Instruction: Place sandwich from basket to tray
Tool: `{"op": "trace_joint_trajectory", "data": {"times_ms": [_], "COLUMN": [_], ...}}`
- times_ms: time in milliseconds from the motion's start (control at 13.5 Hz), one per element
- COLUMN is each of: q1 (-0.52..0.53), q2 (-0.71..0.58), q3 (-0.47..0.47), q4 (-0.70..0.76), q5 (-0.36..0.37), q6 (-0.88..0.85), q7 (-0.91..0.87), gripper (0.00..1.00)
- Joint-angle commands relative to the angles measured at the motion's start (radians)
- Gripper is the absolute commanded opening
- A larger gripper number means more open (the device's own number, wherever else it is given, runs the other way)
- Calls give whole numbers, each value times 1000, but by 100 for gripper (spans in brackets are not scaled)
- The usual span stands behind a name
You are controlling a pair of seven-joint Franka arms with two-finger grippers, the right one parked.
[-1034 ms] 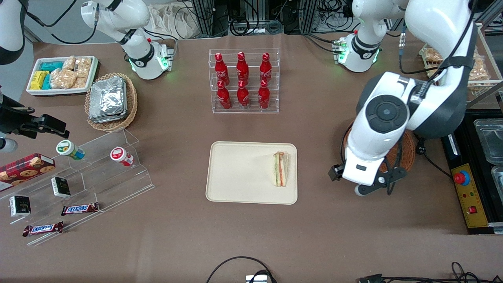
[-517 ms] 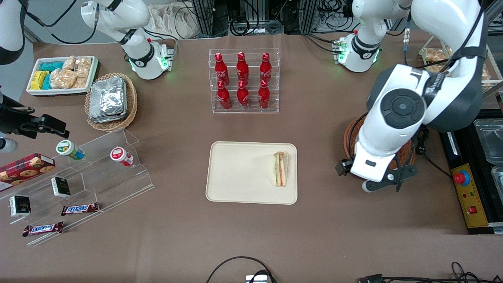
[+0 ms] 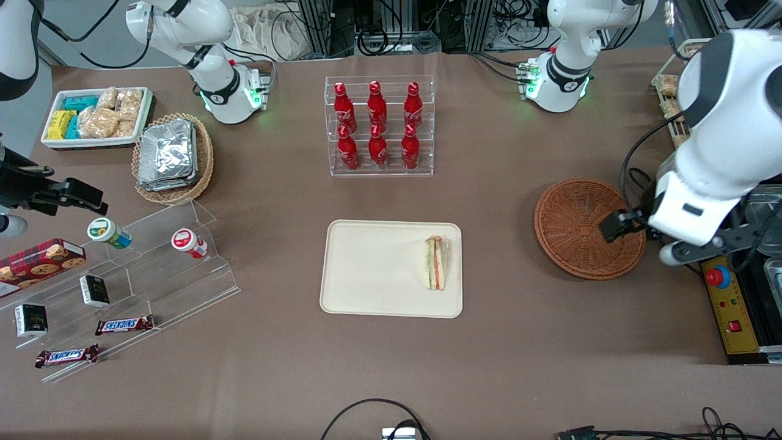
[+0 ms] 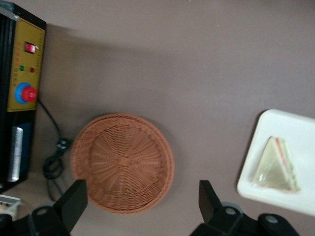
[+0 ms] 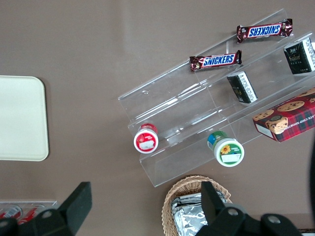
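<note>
The sandwich (image 3: 436, 263) lies on the tray (image 3: 372, 269), close to its edge toward the working arm. The basket (image 3: 580, 226) holds nothing. The gripper (image 4: 140, 209) hangs above the basket's rim, fingers spread wide and holding nothing. The wedge looks light and soft, its wrap slippery: pinch gently across the bread faces

Bare table between basket (image 3: 580, 229) and tray (image 3: 372, 269); tool (image 4: 140, 204) above.

White arm (image 3: 727, 116) — dark grey joint bands; black-fingered pincer (image 4: 142, 206); black cables.
</note>
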State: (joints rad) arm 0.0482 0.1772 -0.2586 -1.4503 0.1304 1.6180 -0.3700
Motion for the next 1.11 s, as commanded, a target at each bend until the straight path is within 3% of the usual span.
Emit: {"op": "trace_joint_trajectory", "data": {"times_ms": [0,295,664,1034], "q1": [-7,-8,-1,4], "q2": [-105,-163,-240,-239], "q3": [57,122,127,140], "q4": [-91,-99,-176,-174], "q5": [-44,-86,-118,-135], "q6": [-17,-66,-76,-81], "q7": [167,335,339,355], "gripper": [100,100,100,100]}}
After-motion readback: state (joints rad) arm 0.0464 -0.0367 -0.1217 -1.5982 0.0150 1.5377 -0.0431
